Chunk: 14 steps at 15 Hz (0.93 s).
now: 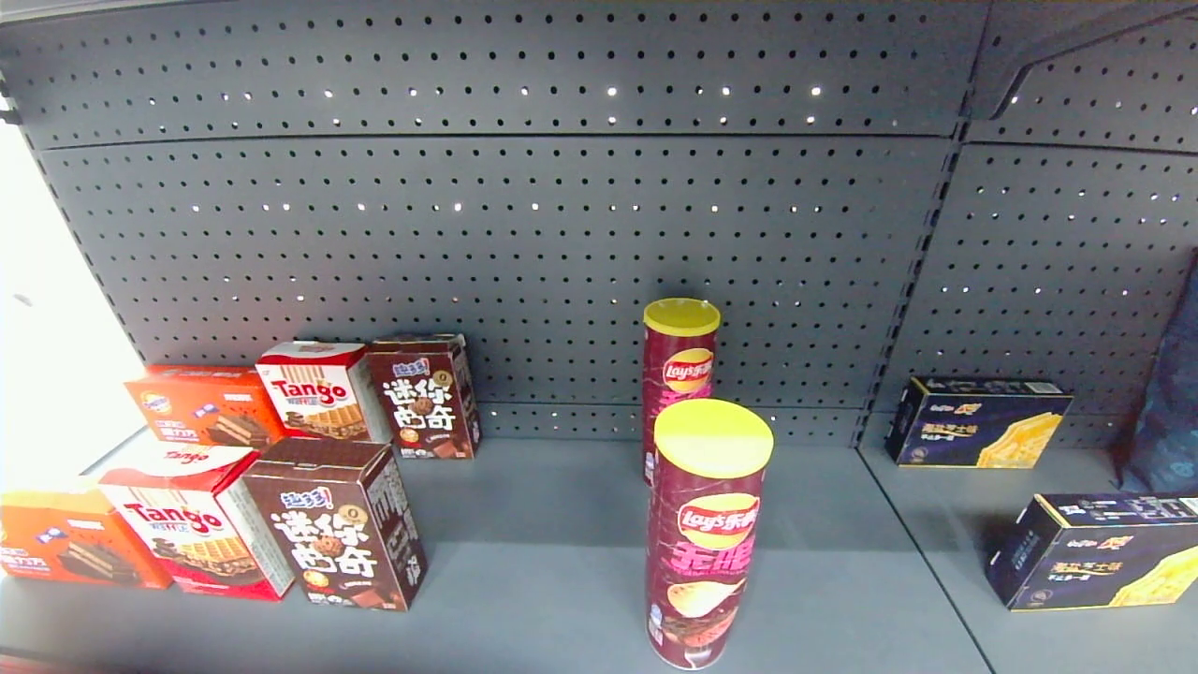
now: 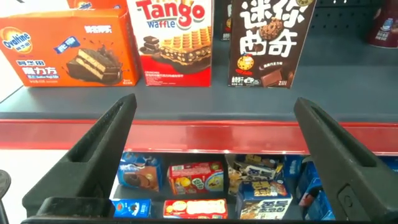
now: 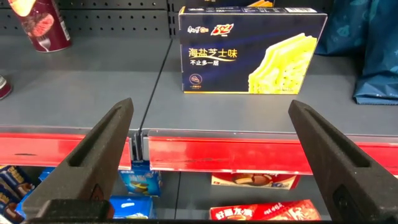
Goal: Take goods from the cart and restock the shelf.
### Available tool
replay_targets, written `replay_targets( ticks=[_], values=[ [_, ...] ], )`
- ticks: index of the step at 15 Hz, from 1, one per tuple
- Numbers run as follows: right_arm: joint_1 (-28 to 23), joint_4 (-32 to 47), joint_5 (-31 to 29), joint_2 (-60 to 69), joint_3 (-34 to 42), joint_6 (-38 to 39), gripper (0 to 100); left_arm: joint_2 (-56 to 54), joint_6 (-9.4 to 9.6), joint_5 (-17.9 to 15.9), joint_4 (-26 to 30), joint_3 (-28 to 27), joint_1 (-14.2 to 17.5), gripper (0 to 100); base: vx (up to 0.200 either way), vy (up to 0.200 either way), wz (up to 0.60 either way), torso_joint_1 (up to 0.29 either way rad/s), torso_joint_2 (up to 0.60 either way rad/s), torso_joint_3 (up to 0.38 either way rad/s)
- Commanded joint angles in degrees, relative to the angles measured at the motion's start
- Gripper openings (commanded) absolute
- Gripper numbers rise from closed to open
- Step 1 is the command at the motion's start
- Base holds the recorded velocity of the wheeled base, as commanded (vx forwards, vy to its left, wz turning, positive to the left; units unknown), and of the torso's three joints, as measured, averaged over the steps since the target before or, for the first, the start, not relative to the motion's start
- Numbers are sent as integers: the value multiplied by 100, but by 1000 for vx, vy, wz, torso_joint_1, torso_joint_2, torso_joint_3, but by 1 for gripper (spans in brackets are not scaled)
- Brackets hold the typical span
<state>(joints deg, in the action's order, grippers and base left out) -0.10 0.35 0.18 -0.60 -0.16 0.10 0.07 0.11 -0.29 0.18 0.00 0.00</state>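
– Left gripper (image 2: 214,102) first: how does it stand?
– Spread wide, nothing between its fingers (image 2: 93,162), hanging just in front of the red price rail (image 2: 211,137). Right gripper (image 3: 210,104) is the same, spread and empty, before the next bay along.
– So no goods in hand.
– None. My guess is that both are parked clear of the shelf edge, ready for a fetch from the cart. Where that cart stands I cannot tell.
– What sits nearest on the shelf (image 1: 562,524)?
– Front row on the left: orange box (image 1: 70,543), waffle box (image 1: 192,534) and brown cookie box (image 1: 342,538), side by side, faces outward so a shopper can read them. A matching trio (image 1: 328,393) stands behind them, against the back. In the centre one chip can (image 1: 707,534) is upright near the edge, with a second can (image 1: 680,374) directly behind it. In the right bay a navy box (image 1: 1104,552) sits forward and a rear navy box (image 1: 978,423) farther in.
– Why the gaps?
– I judge that each product keeps its own lane, front to back. The bare board between cookies and cans looks like room for restocking.
– Anything you can't make out?
– The orange box is cut off at the view's edge, with glare beside it. A blue bag (image 1: 1170,412) at far right is cropped. The lower-shelf packets (image 2: 196,177) are partly hidden behind rail and fingers. Farthest back is the pegboard panel (image 1: 524,253).
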Motion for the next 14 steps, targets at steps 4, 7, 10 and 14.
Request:
replay_targets(
  ticks=[4, 7, 10, 14],
  values=[
    [1, 0, -431, -11, -2, 34, 100, -7, -20, 205, -1, 0, 0, 100, 0, 0, 0, 0, 0, 0],
    [1, 9, -449, -11, -2, 34, 100, -7, 15, 398, -1, 0, 9, 100, 0, 0, 0, 0, 0, 0],
    [1, 0, -449, -11, -2, 17, 100, -7, -2, 390, -1, 0, 0, 100, 0, 0, 0, 0, 0, 0],
    [1, 0, -440, -11, -2, 17, 100, -7, -29, 381, -1, 0, 0, 100, 0, 0, 0, 0, 0, 0]
  ],
)
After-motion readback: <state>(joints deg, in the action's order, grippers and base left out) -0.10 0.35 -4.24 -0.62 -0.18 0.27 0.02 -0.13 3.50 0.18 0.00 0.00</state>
